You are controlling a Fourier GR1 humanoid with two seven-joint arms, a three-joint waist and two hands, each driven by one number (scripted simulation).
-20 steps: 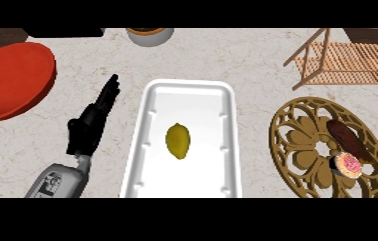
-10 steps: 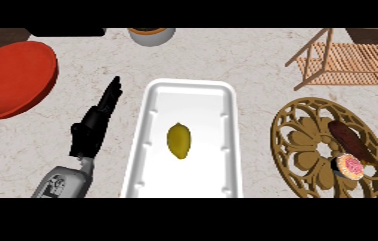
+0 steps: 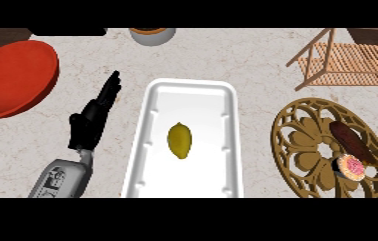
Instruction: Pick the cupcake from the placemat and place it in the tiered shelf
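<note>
— So where does the cupcake sit?
— On the ornate placemat, right edge, frosted top facing up; no long axis shows. My left hand rests beside the white tray, fingers straight, holding nothing.

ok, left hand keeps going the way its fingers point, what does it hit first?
The left hand points up and slightly right across bare counter, passing between the red plate and the white tray. First thing on that line looks like the grey pot at the far edge, though height is unclear.
</note>
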